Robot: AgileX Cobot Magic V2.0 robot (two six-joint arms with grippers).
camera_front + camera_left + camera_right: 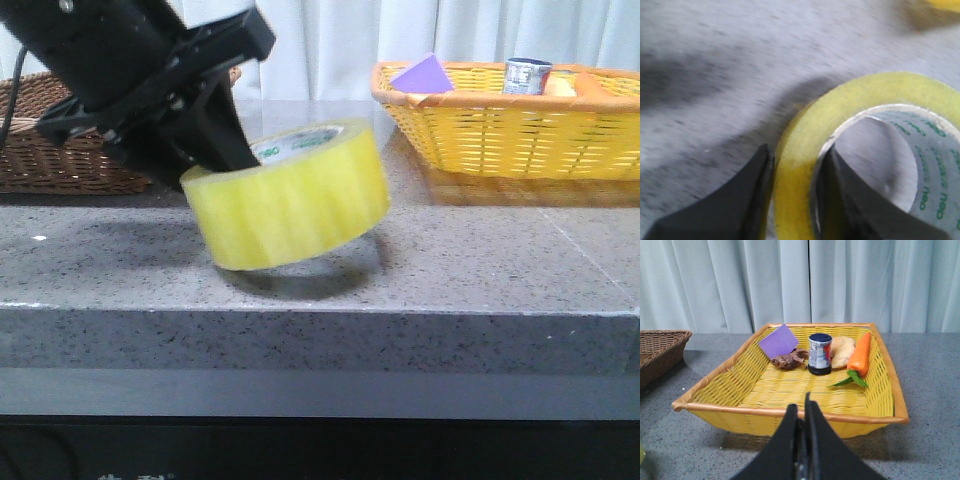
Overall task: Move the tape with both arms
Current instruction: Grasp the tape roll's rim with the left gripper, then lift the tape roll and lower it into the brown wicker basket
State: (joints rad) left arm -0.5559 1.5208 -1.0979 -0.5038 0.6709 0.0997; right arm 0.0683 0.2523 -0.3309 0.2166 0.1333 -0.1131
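Tape [288, 200] tilting in left gripper [792, 200], pinching its wall (right gripper [801, 440] waiting, closed empty).

The left arm [120, 60] is black all over, a blocky, angular housing with flat plates and sharp edges, and a thin black cable runs along its outer side near the edge of the front view. Its left gripper [792, 192] ends in two matte black fingers [740, 200] shaped like broad wedges that taper to blunt tips, though blur in the left wrist view hides any screws or markings. The right gripper [803, 427] shows two smooth black fingers [785, 445] that curve up to narrow points, with what may be a bit of grey metal hardware low in the seam between them.
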